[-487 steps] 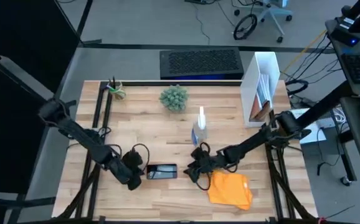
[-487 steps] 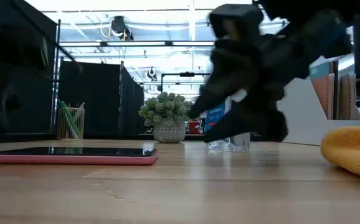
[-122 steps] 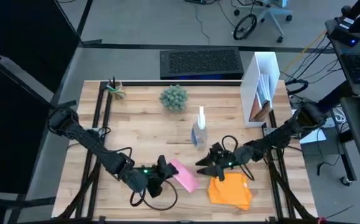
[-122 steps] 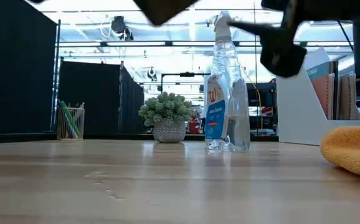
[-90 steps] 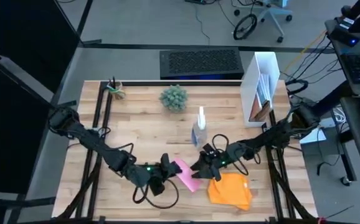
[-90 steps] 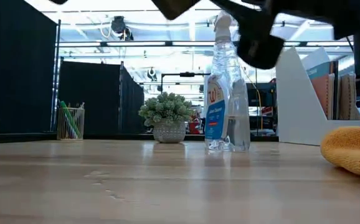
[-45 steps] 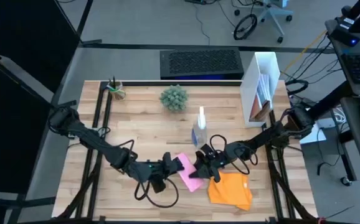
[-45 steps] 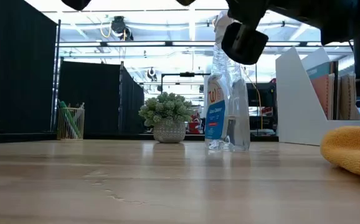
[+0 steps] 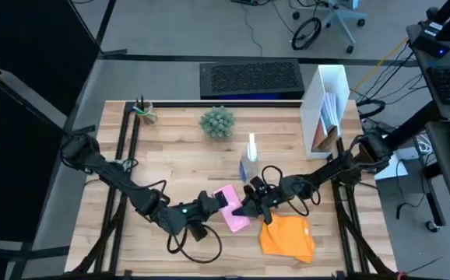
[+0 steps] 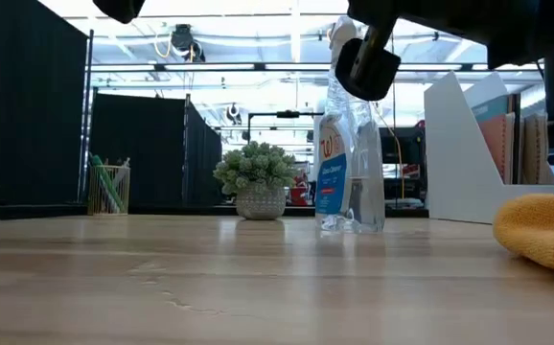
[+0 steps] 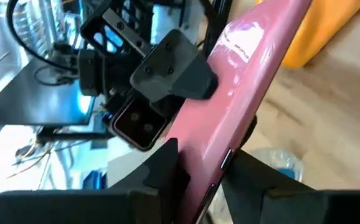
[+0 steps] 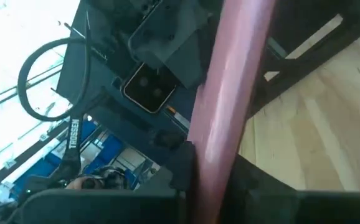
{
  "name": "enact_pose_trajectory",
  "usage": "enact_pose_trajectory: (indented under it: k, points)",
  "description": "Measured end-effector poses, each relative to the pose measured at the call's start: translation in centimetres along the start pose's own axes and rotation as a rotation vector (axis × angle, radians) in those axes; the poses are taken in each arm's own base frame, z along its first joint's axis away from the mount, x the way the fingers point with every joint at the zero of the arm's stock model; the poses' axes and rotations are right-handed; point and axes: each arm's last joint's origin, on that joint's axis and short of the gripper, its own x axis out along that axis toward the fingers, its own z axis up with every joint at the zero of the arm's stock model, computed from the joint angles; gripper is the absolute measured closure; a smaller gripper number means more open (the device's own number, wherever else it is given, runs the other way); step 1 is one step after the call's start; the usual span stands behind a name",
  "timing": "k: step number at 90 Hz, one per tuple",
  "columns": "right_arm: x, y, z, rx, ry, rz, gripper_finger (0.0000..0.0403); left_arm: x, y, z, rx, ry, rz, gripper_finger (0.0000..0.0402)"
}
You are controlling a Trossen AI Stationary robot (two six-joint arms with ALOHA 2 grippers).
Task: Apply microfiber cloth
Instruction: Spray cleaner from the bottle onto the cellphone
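1. Now that the pink-cased phone (image 9: 233, 210) is lifted off the table, our left gripper (image 9: 219, 204) and right gripper (image 9: 248, 208) both clamp its ends
2. We have not touched the microfiber cloth (image 9: 289, 236), lying on the table just beside the right gripper

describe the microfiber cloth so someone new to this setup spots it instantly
Start at the wooden table and go to its front edge, right of centre, in front of the clear spray bottle. The microfiber cloth lies there in a loose rumpled heap, just beside the pink-cased phone that both grippers hold above the table. It is the only bright orange, soft thing there.
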Motion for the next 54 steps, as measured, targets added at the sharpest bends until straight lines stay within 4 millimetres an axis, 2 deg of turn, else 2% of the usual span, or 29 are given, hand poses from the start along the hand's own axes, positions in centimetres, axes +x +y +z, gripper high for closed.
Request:
enact_pose_trajectory:
  k: [31, 43, 54]
  points:
    - [-0.3, 0.3, 0.7, 0.054, 0.003, 0.025, 0.0384, -2.3, -0.5, 1.4, 0.116, 0.098, 0.059, 0.0308]
    - [-0.5, 1.0, 1.3, 0.025, -0.025, 0.05, 0.0384, -2.8, -0.6, 1.5, 0.026, 0.157, 0.094, 0.0309]
    - [-0.7, 1.6, 1.8, -0.011, -0.045, 0.071, 0.0384, -3.2, -0.7, 1.7, -0.142, 0.17, 0.125, 0.0309]
